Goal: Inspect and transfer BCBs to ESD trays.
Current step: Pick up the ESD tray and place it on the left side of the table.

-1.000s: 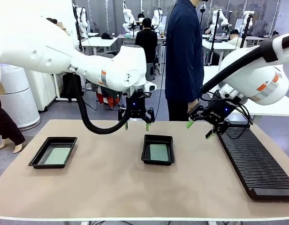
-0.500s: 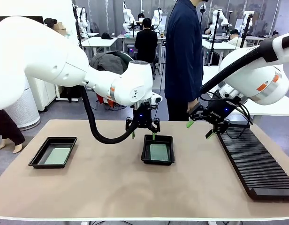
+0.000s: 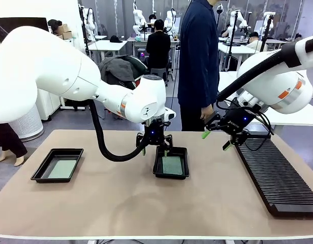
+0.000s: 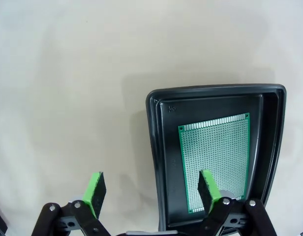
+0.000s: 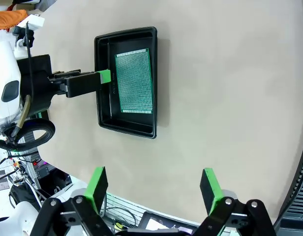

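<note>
Two black ESD trays lie on the tan table, and each holds one flat green BCB. The left tray (image 3: 39, 173) holds a board (image 3: 62, 169) at the table's left. In the middle tray (image 3: 157, 165) lies a board (image 3: 172, 165). My left gripper (image 3: 156, 149) hangs open just over the middle tray's far left rim. In the left wrist view the left gripper (image 4: 152, 191) straddles the tray wall (image 4: 156, 142), with one pad over the board (image 4: 215, 152). My right gripper (image 3: 216, 140) hovers open to the right, above bare table. The right wrist view shows the right gripper (image 5: 153, 187), the tray (image 5: 127, 128) and its board (image 5: 134, 81).
A long black ribbed rack (image 3: 278, 178) lies along the table's right side. A person in a dark coat (image 3: 198, 61) stands at the far edge, behind the middle tray. The table's front half is bare.
My left arm has swung right and come down from above the table's back to the middle tray's rim. The right arm has stayed still.
</note>
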{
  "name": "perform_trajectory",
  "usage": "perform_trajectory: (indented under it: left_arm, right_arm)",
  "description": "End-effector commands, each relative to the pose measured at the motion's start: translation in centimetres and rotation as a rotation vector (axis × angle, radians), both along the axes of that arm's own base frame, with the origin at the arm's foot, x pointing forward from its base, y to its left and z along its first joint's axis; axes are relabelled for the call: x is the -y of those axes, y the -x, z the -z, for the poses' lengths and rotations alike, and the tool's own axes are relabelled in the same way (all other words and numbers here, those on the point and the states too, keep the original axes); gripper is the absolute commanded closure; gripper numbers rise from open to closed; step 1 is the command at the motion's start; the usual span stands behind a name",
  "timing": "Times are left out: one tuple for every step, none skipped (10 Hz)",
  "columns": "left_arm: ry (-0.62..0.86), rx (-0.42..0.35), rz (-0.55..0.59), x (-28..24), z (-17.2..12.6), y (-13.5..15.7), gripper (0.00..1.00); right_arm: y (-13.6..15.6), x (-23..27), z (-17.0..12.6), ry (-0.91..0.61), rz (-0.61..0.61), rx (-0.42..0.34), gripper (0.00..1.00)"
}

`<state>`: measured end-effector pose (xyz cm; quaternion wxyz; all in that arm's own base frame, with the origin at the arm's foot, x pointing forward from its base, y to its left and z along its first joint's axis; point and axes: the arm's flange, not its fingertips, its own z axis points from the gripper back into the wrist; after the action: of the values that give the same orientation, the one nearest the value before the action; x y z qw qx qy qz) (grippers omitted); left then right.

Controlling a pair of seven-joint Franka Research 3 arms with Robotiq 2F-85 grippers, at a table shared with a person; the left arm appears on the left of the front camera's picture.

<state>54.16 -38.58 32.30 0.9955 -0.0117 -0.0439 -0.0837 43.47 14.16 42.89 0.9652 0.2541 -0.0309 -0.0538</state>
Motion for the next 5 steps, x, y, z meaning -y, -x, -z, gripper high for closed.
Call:
perform_trajectory:
  left_arm:
    - [-0.030,0.042,0.027,-0.18,0.44,0.04,0.00]
    - [-0.033,0.028,0.047,-0.20,0.66,-0.07,0.00]
    - [-0.037,0.019,0.074,-0.12,0.87,-0.21,0.00]
    - [-0.033,0.014,0.083,-0.06,0.97,-0.29,0.00]
    - [-0.024,0.012,0.094,-0.03,0.99,-0.32,0.00]
  right_arm:
    - [-0.30,-0.10,-0.01,0.018,0.012,-0.008,0.00]
    - [-0.30,-0.10,-0.01,0.018,0.012,-0.008,0.00]
    - [-0.30,-0.10,-0.01,0.018,0.012,-0.008,0.00]
    - [-0.30,-0.10,-0.01,0.018,0.012,-0.008,0.00]
    - [-0.30,-0.10,-0.01,0.018,0.012,-0.008,0.00]
